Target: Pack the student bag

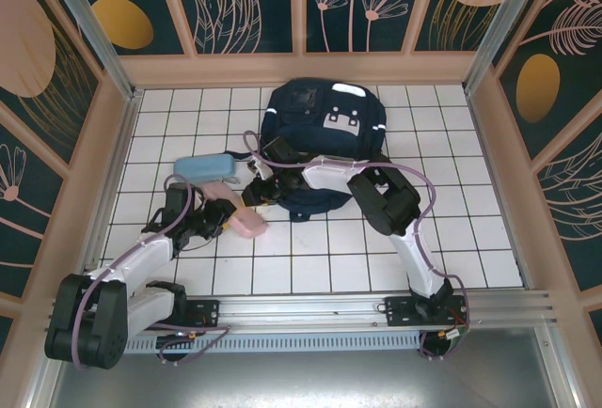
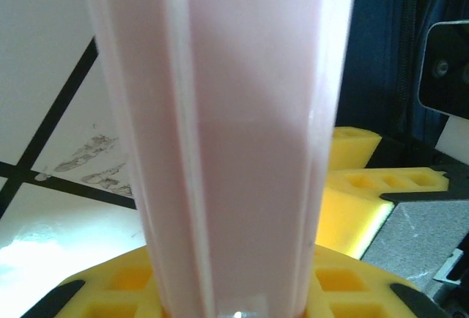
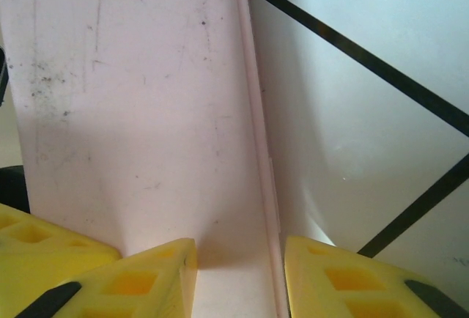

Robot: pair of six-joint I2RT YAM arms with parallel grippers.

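The student bag [image 1: 324, 117], a navy backpack with grey patches, lies at the back centre of the tiled table, and its fabric [image 2: 388, 39] shows in the left wrist view. A pink oblong case [image 1: 250, 227] hangs just in front of the bag, gripped by my left gripper only. My left gripper [image 1: 224, 212] is shut on it, and the case [image 2: 234, 113] stands between its yellow fingers [image 2: 95, 292]. My right gripper [image 1: 256, 185] reaches in from the right and is part open at the case's other end [image 3: 132, 113], its fingers [image 3: 146, 281] not yet shut.
A light-blue case [image 1: 204, 165] lies on the tiles left of the bag. Wooden walls [image 1: 94, 192] close in the table on three sides, and a metal rail [image 1: 310, 309] runs along the near edge. The right arm [image 1: 386, 196] crosses in front of the bag.
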